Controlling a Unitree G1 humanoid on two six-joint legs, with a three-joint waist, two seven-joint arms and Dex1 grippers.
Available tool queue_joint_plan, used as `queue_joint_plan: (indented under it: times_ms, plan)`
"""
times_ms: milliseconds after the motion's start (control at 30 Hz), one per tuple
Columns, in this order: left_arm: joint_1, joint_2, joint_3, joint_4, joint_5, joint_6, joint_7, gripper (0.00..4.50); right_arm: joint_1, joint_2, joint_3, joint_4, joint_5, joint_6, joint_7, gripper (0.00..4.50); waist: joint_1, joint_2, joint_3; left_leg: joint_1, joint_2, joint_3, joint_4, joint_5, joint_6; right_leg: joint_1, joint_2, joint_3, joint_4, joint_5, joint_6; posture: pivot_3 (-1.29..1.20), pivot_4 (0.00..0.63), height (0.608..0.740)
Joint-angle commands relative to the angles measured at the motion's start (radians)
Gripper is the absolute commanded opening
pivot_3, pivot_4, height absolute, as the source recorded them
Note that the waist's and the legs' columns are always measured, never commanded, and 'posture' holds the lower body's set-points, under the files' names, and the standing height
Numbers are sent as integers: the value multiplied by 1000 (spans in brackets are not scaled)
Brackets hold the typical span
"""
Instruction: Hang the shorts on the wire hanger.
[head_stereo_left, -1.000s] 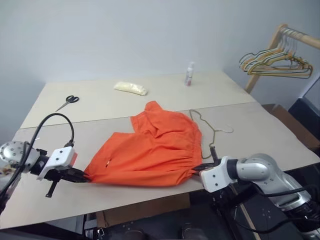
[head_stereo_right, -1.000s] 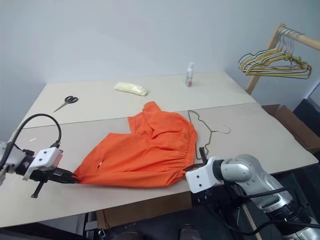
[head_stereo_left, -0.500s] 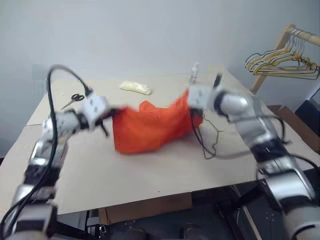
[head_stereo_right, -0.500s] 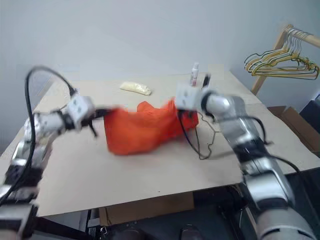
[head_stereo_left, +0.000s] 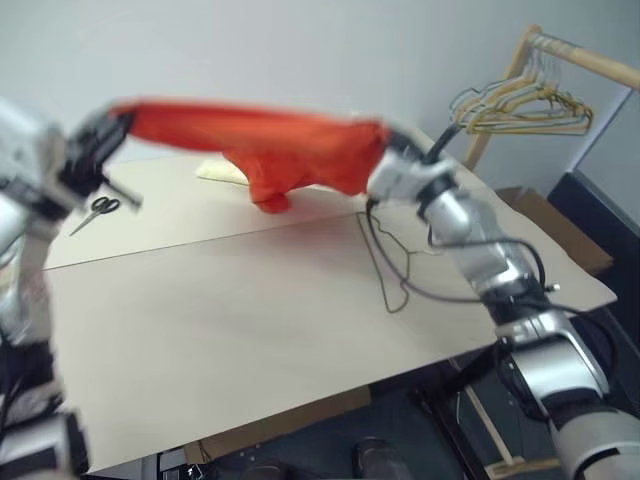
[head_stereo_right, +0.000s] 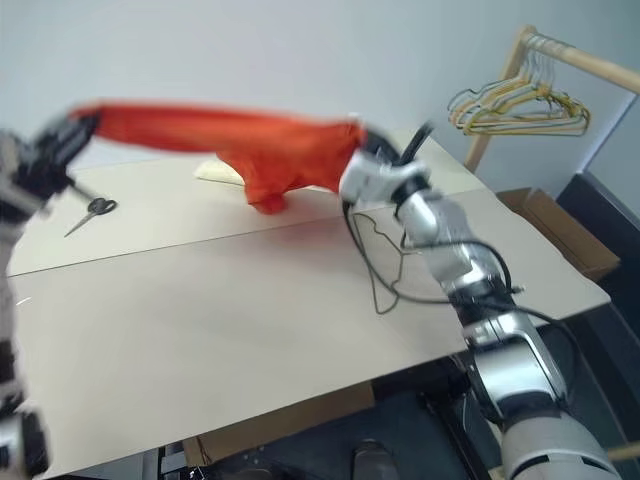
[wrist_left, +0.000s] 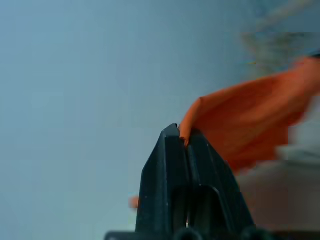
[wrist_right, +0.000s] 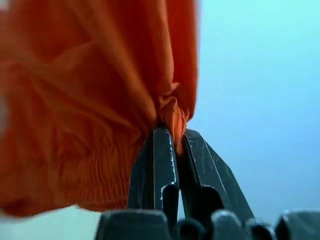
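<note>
1. Left gripper (wrist_left: 183, 137): clamped on one end of the shorts (head_stereo_left: 270, 140).
2. Right gripper (wrist_right: 170, 137): clamped on the gathered waistband at the other end.
3. Shorts: stretched between both grippers, held above the table (head_stereo_left: 220, 320).
4. Hanger (head_stereo_left: 385, 265): flat on the table, below the right gripper.

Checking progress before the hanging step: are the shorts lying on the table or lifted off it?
Lifted. The shorts stretch in the air between the left gripper and right gripper, above the table.
</note>
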Motion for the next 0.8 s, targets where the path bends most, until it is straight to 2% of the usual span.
queue_joint_plan:
  times_ms: [33,67,100,167,233,267,300,367,433,633,767,800]
  plan:
    - [229,74,102,-142,-73,79,-265,26,59,-51,72,-73,-31,-181,95,0,11,0,2,4,0,0,1,0,0,3,-1,0,0,0,0,149,0,740]
    - [275,82,110,-154,-56,75,-284,26,72,-61,80,-72,-40,-209,102,0,17,1,6,8,0,2,1,0,1,7,0,2,1,-1,-1,149,0,740]
    - [322,85,109,-160,-31,73,-295,26,84,-72,90,-70,-58,-238,109,0,28,2,9,13,1,2,0,-5,10,15,1,1,0,-1,-1,158,0,740]
    - [432,100,77,-158,87,37,-314,26,117,-109,110,-90,-38,-295,180,0,50,6,15,30,5,4,0,-7,12,35,1,1,-2,-2,-1,166,0,740]
    - [537,123,34,-153,218,-19,-339,26,141,-146,118,-119,-11,-343,254,0,68,9,18,42,5,6,0,-8,15,46,1,4,-2,-11,4,166,0,740]
    - [572,128,22,-154,251,-40,-353,26,145,-161,118,-129,-8,-362,278,0,79,9,18,44,5,6,0,-9,16,52,0,4,-3,-12,5,166,0,740]
    - [604,130,14,-162,268,-44,-362,26,146,-173,115,-136,-7,-380,294,0,89,7,18,52,5,7,0,-10,18,55,0,4,-3,-14,5,164,0,740]
    - [656,133,1,-177,301,-51,-378,26,148,-194,107,-147,3,-408,327,0,103,1,17,51,6,7,0,-11,19,54,-1,4,-2,-15,5,162,0,740]
    - [697,130,-8,-199,321,-57,-396,26,147,-213,99,-154,11,-427,360,0,109,0,16,49,6,7,0,-12,19,52,-1,3,-3,-10,-3,161,0,740]
    - [707,107,-44,-244,320,-61,-388,26,142,-241,91,-155,39,-485,422,0,126,-1,15,38,7,6,0,-14,18,41,-1,2,-3,-11,-5,162,0,740]
    - [680,101,-94,-227,362,-87,-358,0,146,-269,108,-163,103,-549,488,1272,126,-1,15,33,7,6,0,-14,18,36,0,1,-3,-8,-1,162,0,740]
    - [671,99,-103,-222,364,-90,-354,209,146,-272,108,-157,104,-567,492,1637,127,-1,15,33,8,6,0,-14,18,36,0,1,-3,-8,-1,162,0,740]
